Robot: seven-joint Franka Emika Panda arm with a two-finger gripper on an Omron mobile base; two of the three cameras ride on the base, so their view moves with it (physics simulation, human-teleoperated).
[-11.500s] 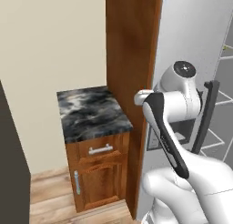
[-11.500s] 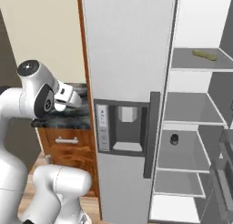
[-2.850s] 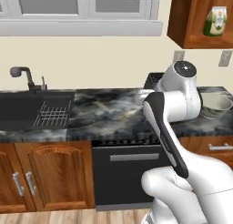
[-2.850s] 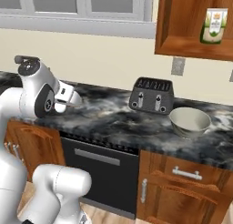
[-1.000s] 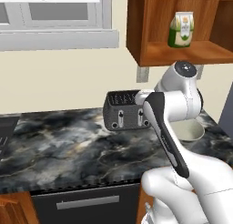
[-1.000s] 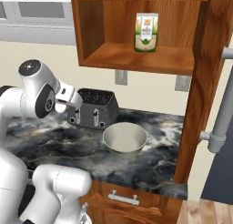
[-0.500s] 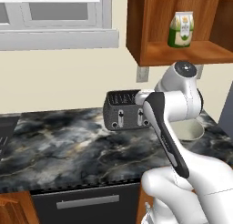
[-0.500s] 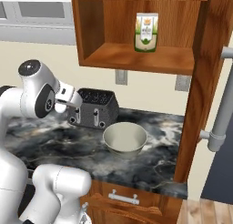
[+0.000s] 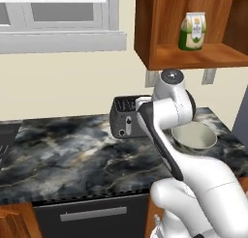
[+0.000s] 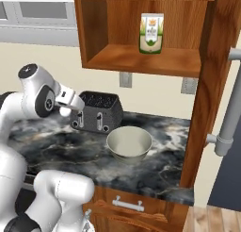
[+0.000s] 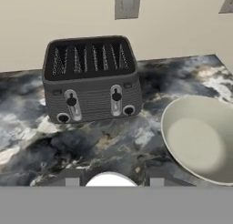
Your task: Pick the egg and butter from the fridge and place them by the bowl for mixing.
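Observation:
The small white egg (image 11: pixel 111 179) sits between the two dark fingertips (image 11: pixel 73 177) of my gripper (image 11: pixel 111 180), which is shut on it. The gripper (image 10: pixel 67 109) hangs above the dark marbled counter (image 10: pixel 56 148), in front of the toaster and left of the bowl. The pale beige-grey bowl (image 10: pixel 129 142) (image 11: pixel 200 141) (image 9: pixel 194 137) stands upright on the counter, with nothing in it. The cabinet's open door with its grey bar handle (image 10: pixel 229 111) shows at the far right. The butter is out of view.
A dark four-slot toaster (image 11: pixel 91 77) (image 10: pixel 98 112) (image 9: pixel 127 117) stands against the wall, just left of the bowl. Above it is an open wooden cabinet (image 10: pixel 141 56) holding a green-and-cream carton (image 10: pixel 151 33). The cabinet's open wooden door hangs on the right.
The base has driven from the fridge past the sink to this stretch of counter. Over the last second the views and the arm have stayed nearly still, the egg still held.

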